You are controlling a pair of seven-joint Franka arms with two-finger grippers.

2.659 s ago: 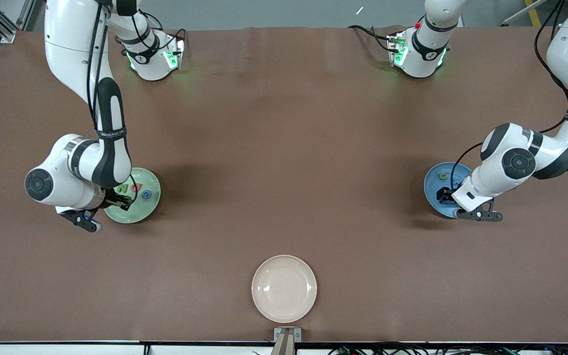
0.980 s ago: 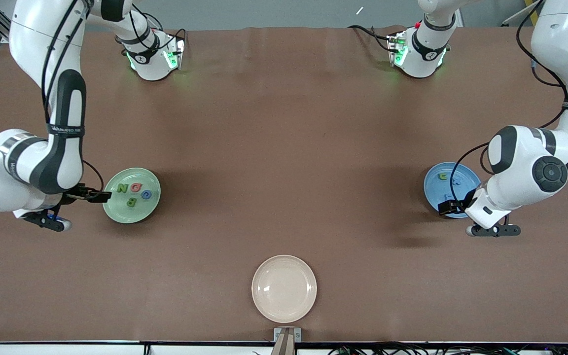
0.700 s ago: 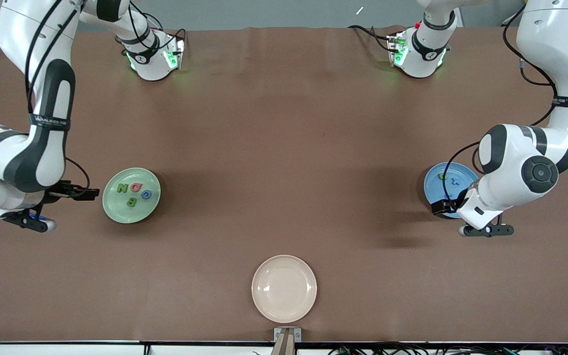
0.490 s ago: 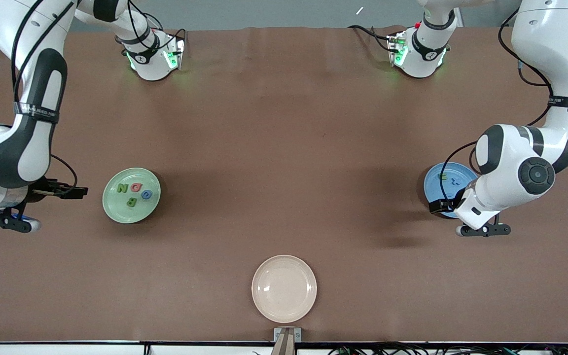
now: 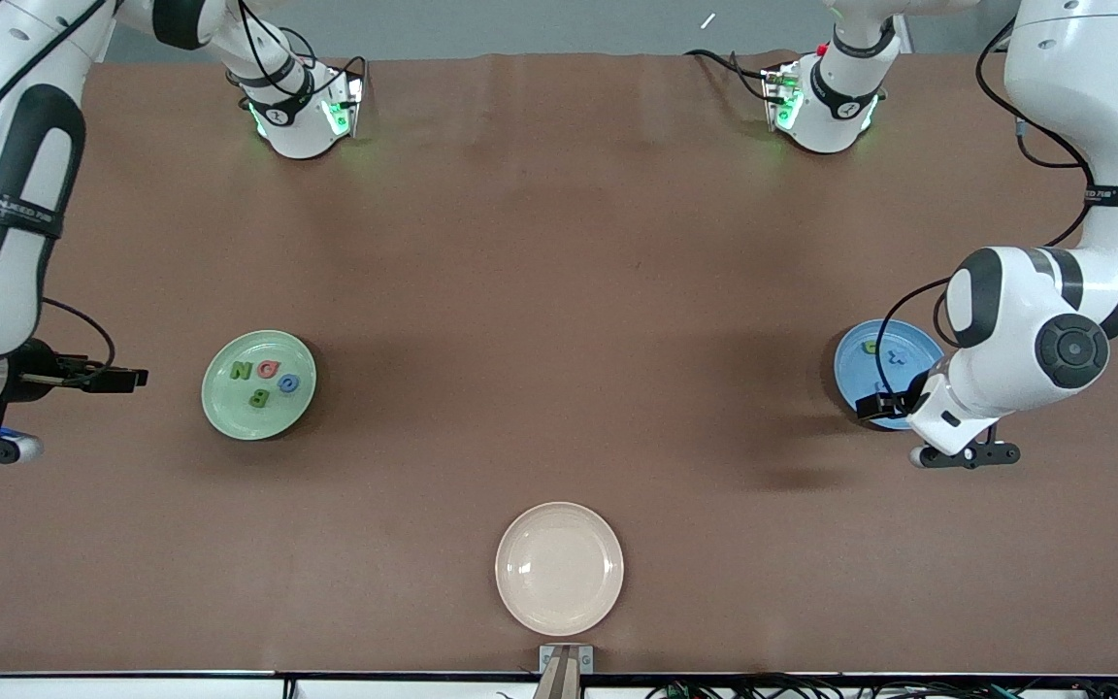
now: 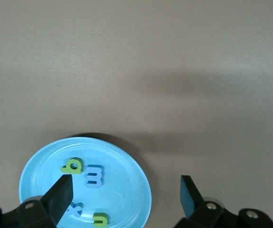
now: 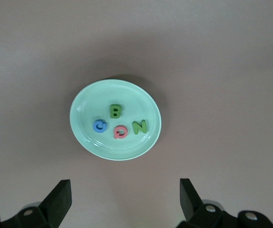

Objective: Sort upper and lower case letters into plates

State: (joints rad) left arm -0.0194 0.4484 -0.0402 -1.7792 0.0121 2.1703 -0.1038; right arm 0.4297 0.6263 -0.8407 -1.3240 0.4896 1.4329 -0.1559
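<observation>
Both grippers are empty. Front view: the right gripper (image 5: 117, 378) hangs over bare table beside the pale green plate (image 5: 229, 403), toward the right arm's end; its forearm band's lettering is too small to read. The left gripper (image 5: 874, 406) hangs over the blue plate (image 5: 850, 361). A cream plate (image 5: 559, 568) sits nearest the camera.

Left wrist view: jaws spread wide, holding nothing, above the blue plate (image 6: 122, 164) with four letters (image 6: 94, 175), two green, two blue.

Right wrist view: jaws wide, empty; green plate (image 7: 86, 102) carries green B (image 7: 115, 111), blue G (image 7: 99, 126), pink D (image 7: 120, 132), green N (image 7: 140, 126).
</observation>
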